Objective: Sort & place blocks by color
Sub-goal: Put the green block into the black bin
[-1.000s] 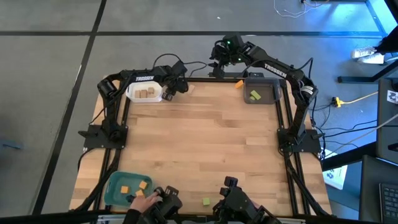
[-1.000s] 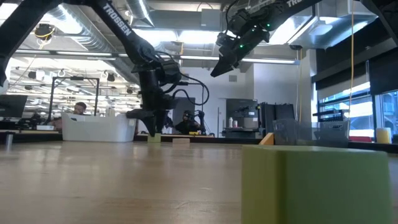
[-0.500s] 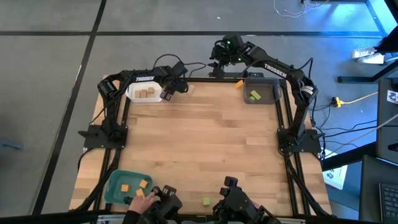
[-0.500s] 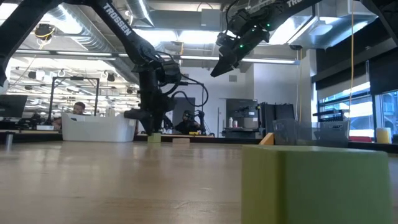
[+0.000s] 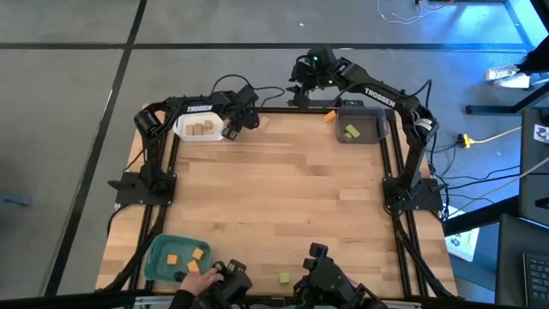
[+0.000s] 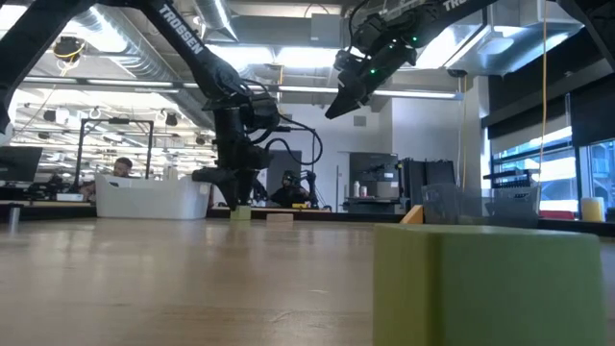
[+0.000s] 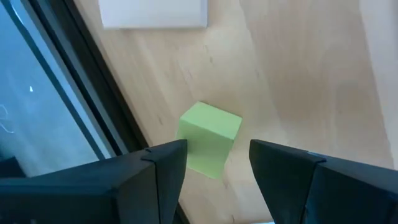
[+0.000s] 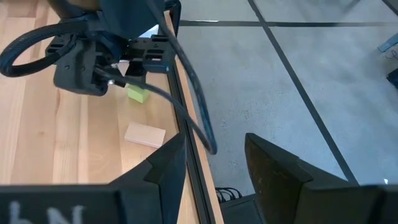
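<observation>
Left wrist view: left gripper [image 7: 212,163] parted, fingers [image 7: 163,174] straddling a light green block [image 7: 208,138] from above, not pressed against it, block resting on the table [image 7: 298,81] just beside the rear edge rail. Left arm reaching low at the far edge, next to the white tray [image 5: 200,129] of tan blocks [image 5: 202,129]. Right gripper [image 8: 208,158] parted, empty, raised high beyond the table's far edge, angled down. Flat tan piece [image 8: 145,134] lying near the green block. Elsewhere: orange blocks [image 5: 196,255] in teal tray [image 5: 159,257], green block in grey tray [image 5: 364,129], a person's hand [image 5: 196,281] at the near edge.
</observation>
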`<state>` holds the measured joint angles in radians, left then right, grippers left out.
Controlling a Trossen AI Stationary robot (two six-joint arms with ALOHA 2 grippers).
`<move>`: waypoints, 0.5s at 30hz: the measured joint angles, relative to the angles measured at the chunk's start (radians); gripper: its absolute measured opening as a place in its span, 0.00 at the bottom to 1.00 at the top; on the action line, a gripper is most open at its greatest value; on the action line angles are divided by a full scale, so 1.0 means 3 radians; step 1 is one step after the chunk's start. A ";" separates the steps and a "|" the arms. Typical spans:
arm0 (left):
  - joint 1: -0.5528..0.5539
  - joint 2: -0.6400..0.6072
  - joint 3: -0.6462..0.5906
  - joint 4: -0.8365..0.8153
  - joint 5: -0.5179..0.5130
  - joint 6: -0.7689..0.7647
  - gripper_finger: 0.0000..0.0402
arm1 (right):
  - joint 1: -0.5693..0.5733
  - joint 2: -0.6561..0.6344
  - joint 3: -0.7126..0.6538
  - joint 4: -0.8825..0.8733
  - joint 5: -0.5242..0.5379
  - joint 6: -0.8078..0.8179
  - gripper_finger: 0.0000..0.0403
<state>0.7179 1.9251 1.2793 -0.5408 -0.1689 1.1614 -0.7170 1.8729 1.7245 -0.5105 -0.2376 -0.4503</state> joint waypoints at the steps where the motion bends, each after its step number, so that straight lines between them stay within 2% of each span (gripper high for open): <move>1: -0.0015 0.0000 0.0000 -0.0001 0.0015 0.0000 0.42 | 0.0001 0.0000 0.0000 0.0008 -0.0001 0.0000 0.41; 10: -0.0196 0.0000 0.0001 -0.0172 0.0220 -0.0037 0.42 | 0.0001 0.0000 0.0000 0.0048 0.0000 0.0000 0.41; 15: -0.0313 -0.0006 0.0004 -0.0263 0.0406 -0.0350 0.42 | 0.0000 0.0000 0.0000 0.0047 0.0000 0.0000 0.41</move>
<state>0.6241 1.9232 1.2804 -0.6196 -0.0471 1.0566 -0.7170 1.8729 1.7245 -0.4965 -0.2375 -0.4503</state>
